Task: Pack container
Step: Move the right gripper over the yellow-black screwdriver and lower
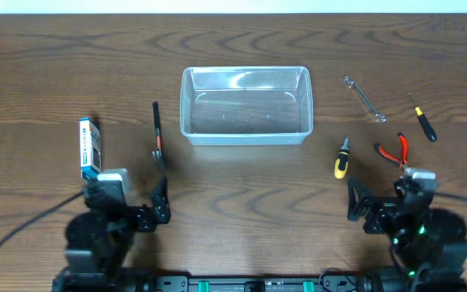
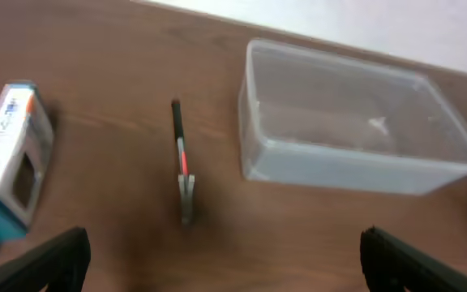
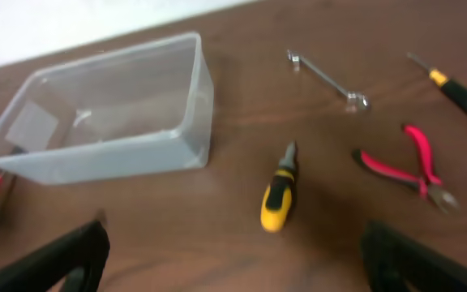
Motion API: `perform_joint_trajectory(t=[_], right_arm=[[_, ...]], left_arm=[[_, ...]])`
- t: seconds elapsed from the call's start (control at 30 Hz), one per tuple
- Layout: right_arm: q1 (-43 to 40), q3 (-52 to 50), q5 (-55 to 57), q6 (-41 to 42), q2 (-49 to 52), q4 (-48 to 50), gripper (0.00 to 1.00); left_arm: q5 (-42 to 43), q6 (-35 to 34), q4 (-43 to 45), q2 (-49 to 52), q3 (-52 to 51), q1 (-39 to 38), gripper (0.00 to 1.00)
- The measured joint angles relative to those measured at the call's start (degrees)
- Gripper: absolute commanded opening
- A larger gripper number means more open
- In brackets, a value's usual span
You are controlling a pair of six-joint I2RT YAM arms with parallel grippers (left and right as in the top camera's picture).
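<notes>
The clear plastic container (image 1: 246, 105) stands empty at the table's middle back; it also shows in the left wrist view (image 2: 355, 122) and the right wrist view (image 3: 104, 113). A black-and-red tool (image 1: 158, 136) lies left of it, also in the left wrist view (image 2: 182, 162). A yellow-and-black stubby screwdriver (image 1: 342, 158) (image 3: 280, 195), red pliers (image 1: 394, 152) (image 3: 408, 166), a silver wrench (image 1: 365, 99) (image 3: 328, 79) and a slim screwdriver (image 1: 422, 119) (image 3: 460, 89) lie to its right. My left gripper (image 1: 132, 203) (image 2: 221, 259) and right gripper (image 1: 379, 199) (image 3: 233, 255) are open and empty near the front edge.
A small blue-and-white box (image 1: 90, 148) lies at the left, also in the left wrist view (image 2: 10, 154). The wooden table (image 1: 242, 199) ends at a white strip at the back.
</notes>
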Motion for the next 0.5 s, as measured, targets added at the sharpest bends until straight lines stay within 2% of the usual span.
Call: perform_joint_trajectory(t=[0.17,0.27,0.37,0.5], right_arm=[[0.00,18.27,1.79,-1.40,19.43,-21.09,0.99],[-0.02,26.69,3.78,-2.19,28.50,-29.92,0.99],[-0.04,34.07,3.80,-2.49,37.05,-33.55,0.99],[-0.02,37.18,2.36,-2.14,44.04,-30.73,0.99]], left_arm=[[0.11,0.24,-16.96,14.60,17.31,0.00,0.98],[0.15,1.92,-25.31,23.43,25.42,0.00,0.98],[0.20,3.39,-28.26,29.53,30.38,0.00,0.98],[0.17,4.48,-29.42,34.58,32.26,-0.02,0.98]])
